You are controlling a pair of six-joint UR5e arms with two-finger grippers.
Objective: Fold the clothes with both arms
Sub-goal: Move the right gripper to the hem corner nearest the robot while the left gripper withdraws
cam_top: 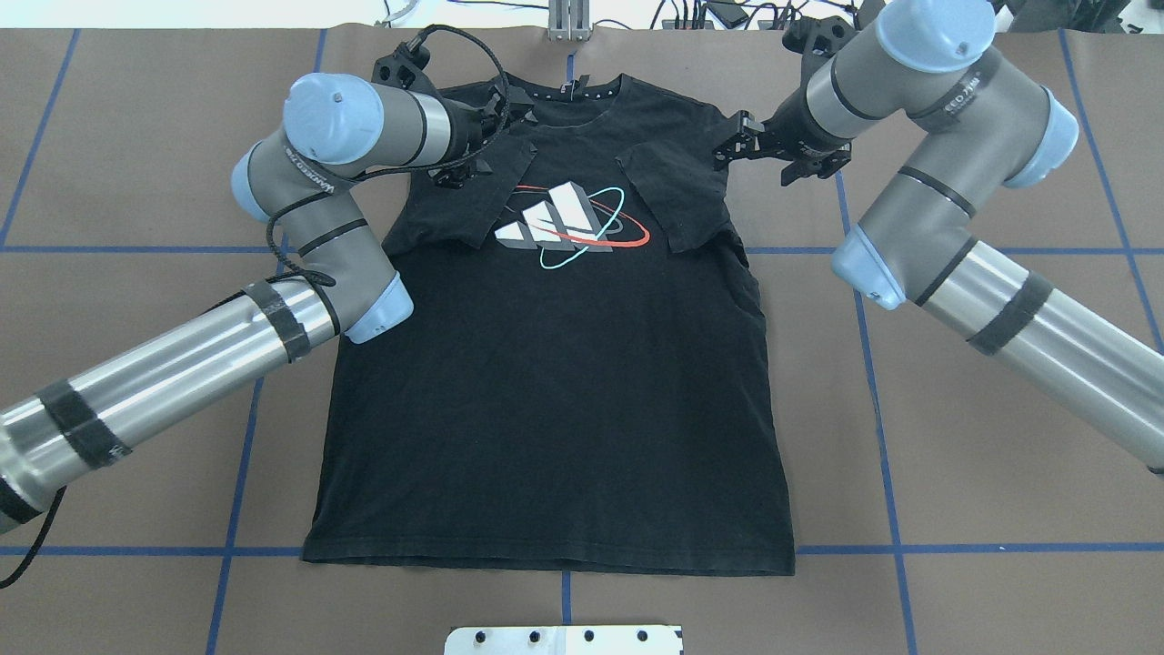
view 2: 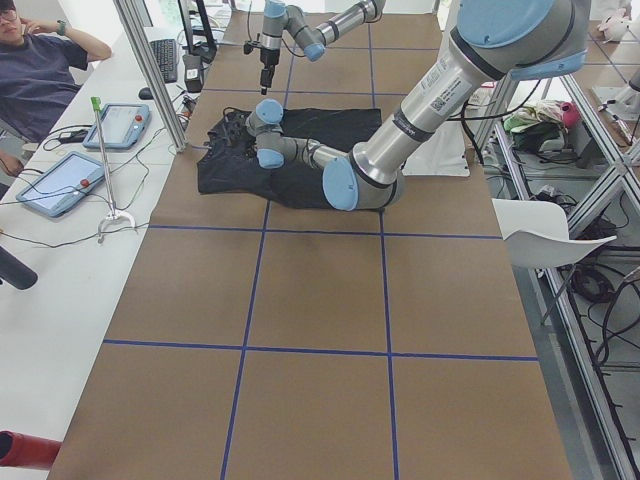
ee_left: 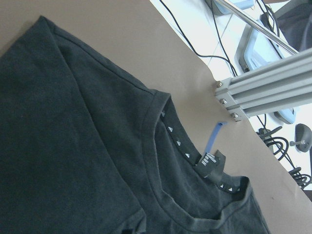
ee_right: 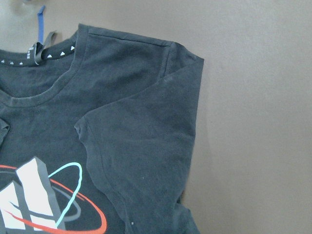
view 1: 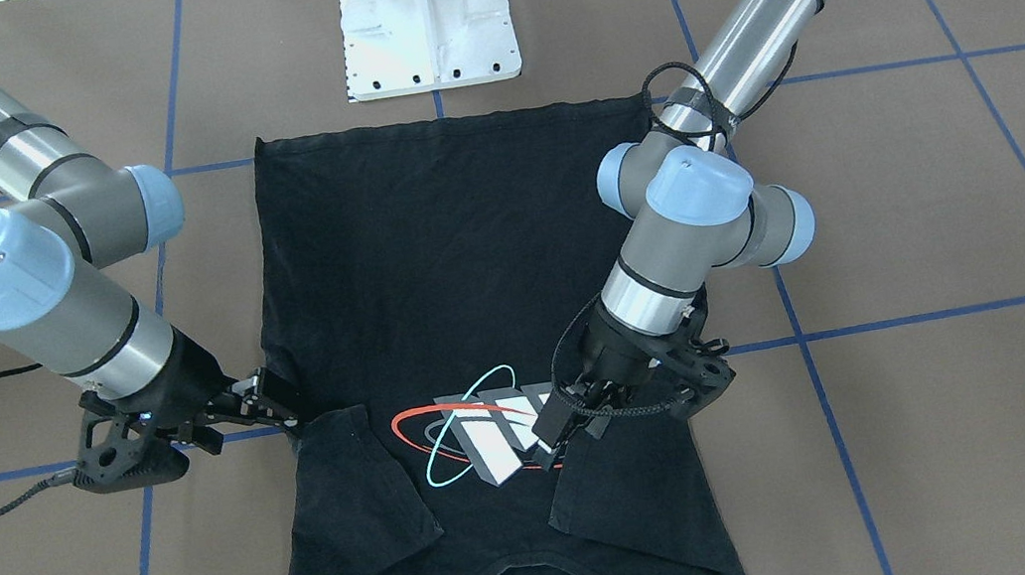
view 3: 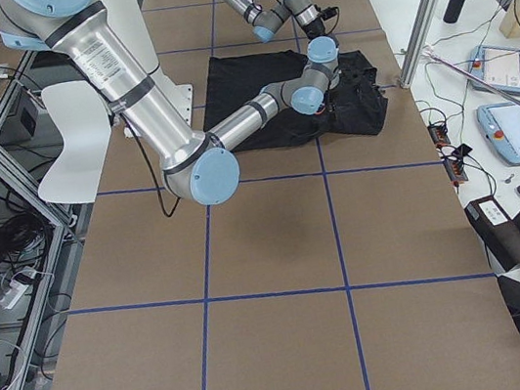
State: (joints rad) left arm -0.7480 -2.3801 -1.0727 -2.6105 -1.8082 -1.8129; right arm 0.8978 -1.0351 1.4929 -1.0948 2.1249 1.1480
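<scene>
Front-facing view: the black T-shirt (view 1: 458, 255) lies flat on the worktop (view 1: 943, 427), both sleeves (view 1: 360, 489) folded in beside the graphic (view 1: 483, 432); my left hand (view 1: 560, 426) sits low over one sleeve, my right hand (view 1: 273, 401) at the shirt's opposite edge; how far either hand gapes I cannot tell. Overhead: hem (cam_top: 546, 564) at the view's bottom, collar (cam_top: 568, 91) at its top. Wrist views: left shows the collar and neck label; right shows a folded sleeve.
</scene>
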